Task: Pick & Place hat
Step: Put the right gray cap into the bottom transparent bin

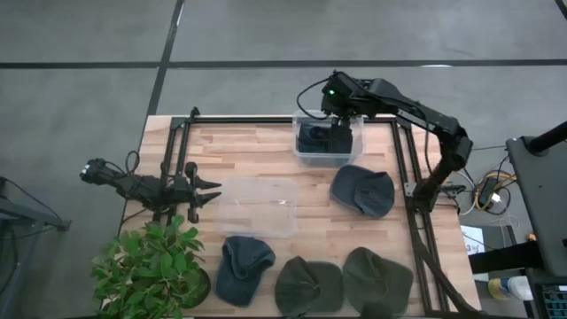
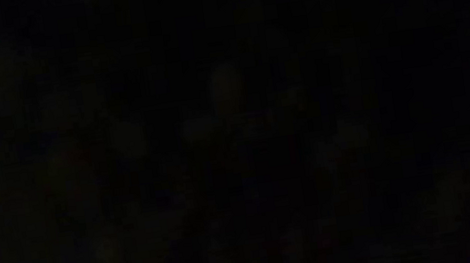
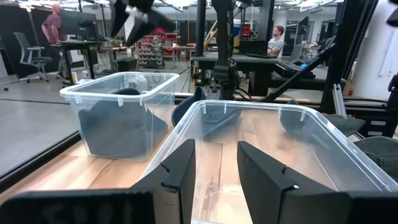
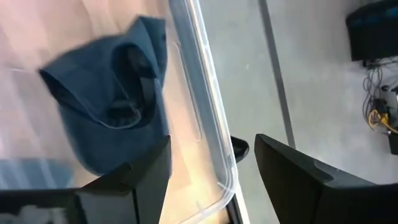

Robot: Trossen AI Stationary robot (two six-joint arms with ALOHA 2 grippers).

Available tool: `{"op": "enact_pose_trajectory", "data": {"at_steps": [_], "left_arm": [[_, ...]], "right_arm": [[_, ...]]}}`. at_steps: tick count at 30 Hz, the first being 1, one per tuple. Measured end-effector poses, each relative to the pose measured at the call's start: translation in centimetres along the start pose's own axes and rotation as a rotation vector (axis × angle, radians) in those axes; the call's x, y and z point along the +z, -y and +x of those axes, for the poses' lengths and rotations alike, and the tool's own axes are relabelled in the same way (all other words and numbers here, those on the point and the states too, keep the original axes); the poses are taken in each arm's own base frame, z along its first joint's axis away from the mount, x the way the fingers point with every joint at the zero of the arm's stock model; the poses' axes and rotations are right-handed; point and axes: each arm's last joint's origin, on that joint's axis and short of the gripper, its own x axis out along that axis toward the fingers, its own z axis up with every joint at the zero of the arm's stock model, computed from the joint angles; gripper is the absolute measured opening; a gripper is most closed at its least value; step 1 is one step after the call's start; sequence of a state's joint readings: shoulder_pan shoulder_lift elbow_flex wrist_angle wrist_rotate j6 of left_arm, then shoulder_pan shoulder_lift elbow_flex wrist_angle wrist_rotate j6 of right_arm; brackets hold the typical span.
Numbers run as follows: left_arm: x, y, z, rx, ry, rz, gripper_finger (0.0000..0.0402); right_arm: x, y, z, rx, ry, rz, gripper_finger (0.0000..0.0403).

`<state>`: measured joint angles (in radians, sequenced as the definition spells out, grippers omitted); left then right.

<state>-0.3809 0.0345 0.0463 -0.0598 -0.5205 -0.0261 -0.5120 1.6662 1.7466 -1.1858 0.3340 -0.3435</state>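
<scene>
A blue hat (image 1: pixel 312 138) (image 4: pixel 106 118) lies crumpled on the floor of the clear far bin (image 1: pixel 301 152). My right gripper (image 1: pixel 338 131) (image 4: pixel 211 168) hovers over that bin's edge, open and touching nothing; the hat lies to one side of its fingers. My left gripper (image 1: pixel 209 191) (image 3: pixel 217 177) waits open at the table's left, its fingers pointing at the middle clear bin (image 1: pixel 259 206) (image 3: pixel 261 124). Loose hats lie on the table: a grey-blue one (image 1: pixel 361 190), a blue one (image 1: pixel 244 268) and two green ones (image 1: pixel 308 285) (image 1: pixel 378 282). The low view is dark.
A potted plant (image 1: pixel 151 266) stands at the table's near left corner. A black frame (image 1: pixel 403 168) runs along the table's far, left and right sides. In the left wrist view, one person sits at a desk and another stands by one in the room beyond the table.
</scene>
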Motion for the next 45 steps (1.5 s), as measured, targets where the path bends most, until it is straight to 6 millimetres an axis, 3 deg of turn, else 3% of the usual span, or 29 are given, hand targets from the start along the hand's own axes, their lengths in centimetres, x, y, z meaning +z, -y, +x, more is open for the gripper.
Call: {"op": "enact_pose_trajectory", "data": {"at_steps": [7, 14, 23, 30, 45], "left_arm": [[0.0, 0.0, 0.0, 0.0, 0.0, 0.0, 0.0112], [0.0, 0.0, 0.0, 0.0, 0.0, 0.0, 0.0112], [0.0, 0.0, 0.0, 0.0, 0.0, 0.0, 0.0112], [0.0, 0.0, 0.0, 0.0, 0.0, 0.0, 0.0112], [0.0, 0.0, 0.0, 0.001, 0.0, 0.0, 0.0112]], "right_arm": [[-1.2, -2.2, -4.3, 0.035, 0.047, 0.034, 0.0226], [-2.0, -5.4, -6.3, 0.198, -0.003, 0.091, 0.0226], [-1.9, -11.1, -5.8, 0.358, -0.121, 0.073, 0.0226], [-3.0, -15.0, -4.3, 0.367, -0.232, 0.021, 0.0226], [-4.5, -19.1, -5.5, 0.403, -0.263, 0.011, 0.0226]]}}
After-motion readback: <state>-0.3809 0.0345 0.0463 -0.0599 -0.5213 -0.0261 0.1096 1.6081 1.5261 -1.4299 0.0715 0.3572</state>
